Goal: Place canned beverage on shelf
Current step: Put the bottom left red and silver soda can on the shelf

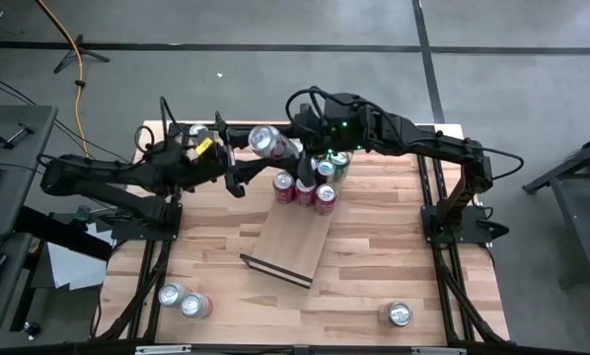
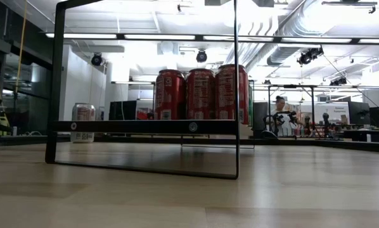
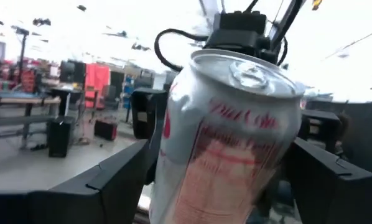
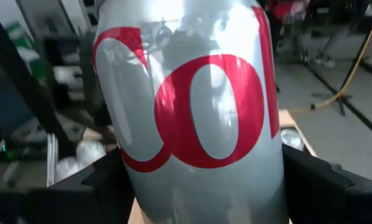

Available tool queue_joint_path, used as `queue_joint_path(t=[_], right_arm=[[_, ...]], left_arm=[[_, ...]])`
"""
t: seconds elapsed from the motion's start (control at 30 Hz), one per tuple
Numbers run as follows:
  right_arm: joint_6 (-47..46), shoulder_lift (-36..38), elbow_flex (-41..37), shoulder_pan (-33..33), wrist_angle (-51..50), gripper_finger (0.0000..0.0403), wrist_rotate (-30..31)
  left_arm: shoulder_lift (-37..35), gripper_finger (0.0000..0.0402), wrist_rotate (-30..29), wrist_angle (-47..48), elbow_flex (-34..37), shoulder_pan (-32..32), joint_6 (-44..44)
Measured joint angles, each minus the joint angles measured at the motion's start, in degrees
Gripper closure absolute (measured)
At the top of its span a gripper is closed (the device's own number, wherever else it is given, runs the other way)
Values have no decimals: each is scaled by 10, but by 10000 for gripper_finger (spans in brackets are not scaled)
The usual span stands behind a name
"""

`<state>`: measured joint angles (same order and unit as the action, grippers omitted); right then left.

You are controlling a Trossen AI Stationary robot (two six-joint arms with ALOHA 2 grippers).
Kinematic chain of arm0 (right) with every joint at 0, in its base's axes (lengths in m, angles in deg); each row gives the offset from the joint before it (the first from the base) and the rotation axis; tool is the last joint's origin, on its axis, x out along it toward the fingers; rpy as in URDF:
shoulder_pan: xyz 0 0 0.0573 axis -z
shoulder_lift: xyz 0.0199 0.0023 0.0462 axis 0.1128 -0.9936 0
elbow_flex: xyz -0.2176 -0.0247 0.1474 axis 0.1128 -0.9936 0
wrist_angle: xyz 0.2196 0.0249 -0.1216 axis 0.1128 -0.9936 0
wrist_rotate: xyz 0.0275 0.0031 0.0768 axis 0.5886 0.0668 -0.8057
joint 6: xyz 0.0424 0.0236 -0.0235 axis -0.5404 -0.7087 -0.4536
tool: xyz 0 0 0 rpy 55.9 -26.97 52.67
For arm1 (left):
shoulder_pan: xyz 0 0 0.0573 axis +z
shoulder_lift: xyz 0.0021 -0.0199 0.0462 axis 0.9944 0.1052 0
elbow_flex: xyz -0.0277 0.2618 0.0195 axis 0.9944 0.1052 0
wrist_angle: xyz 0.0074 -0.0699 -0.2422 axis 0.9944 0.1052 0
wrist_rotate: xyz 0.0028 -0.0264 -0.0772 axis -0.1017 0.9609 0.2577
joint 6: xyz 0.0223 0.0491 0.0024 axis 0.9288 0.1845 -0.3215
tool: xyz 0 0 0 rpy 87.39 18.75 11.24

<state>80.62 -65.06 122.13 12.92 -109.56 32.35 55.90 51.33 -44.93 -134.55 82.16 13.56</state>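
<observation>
the right (image 1: pixel 293 148) gripper is clamped on one silver can (image 1: pixel 267 142) held tilted in the air, the left still open around it, the shelf (image 1: pixel 293 240) just below and ahead, and we judge it smooth, slippery, thin-walled, dentable, best held mid-body.

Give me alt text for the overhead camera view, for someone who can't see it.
Seen from above, both grippers, left and right, meet at one silver can held above the table's far edge. Just to its right and on its near side, red and green cans cluster at the far end of the angled shelf; three silver cans wait along the near edge.
</observation>
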Motion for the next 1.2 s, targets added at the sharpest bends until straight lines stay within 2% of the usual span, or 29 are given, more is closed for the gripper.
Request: queue_joint_path(t=[0.1, 0.3, 0.5, 0.6, 0.7, 0.8, 0.87, 1.0, 1.13, 1.2], right_arm=[[-5, -6, 0, -2, 39, 101, 1], [-15, -31, 0, -8, 31, 101, -10], [-9, -40, 0, -12, 37, 101, -29], [-8, -36, 0, -12, 33, 101, -28], [-7, -32, 0, -12, 30, 101, -30], [-9, -31, 1, -12, 25, 99, -30], [-8, -31, 13, -9, -2, 74, -28], [-2, -30, 59, 4, -99, 20, -8], [14, -25, 102, 11, -221, 14, 23], [22, -26, 104, 10, -277, 18, 50]], left_arm=[[0, 108, 19, -2, 0, 9, -2], [14, 108, 33, -31, -4, 12, 13], [25, 109, 53, -20, -24, 12, 21], [25, 127, 47, -24, -29, 12, 25], [25, 161, 38, -24, -30, 12, 37], [25, 164, 37, -23, -30, 15, 37], [25, 164, 34, -16, -30, 17, 41], [-3, 164, -40, 43, -29, 20, 67], [-47, 164, -185, 115, -29, 23, 73], [-60, 164, -243, 150, -29, 23, 33]])
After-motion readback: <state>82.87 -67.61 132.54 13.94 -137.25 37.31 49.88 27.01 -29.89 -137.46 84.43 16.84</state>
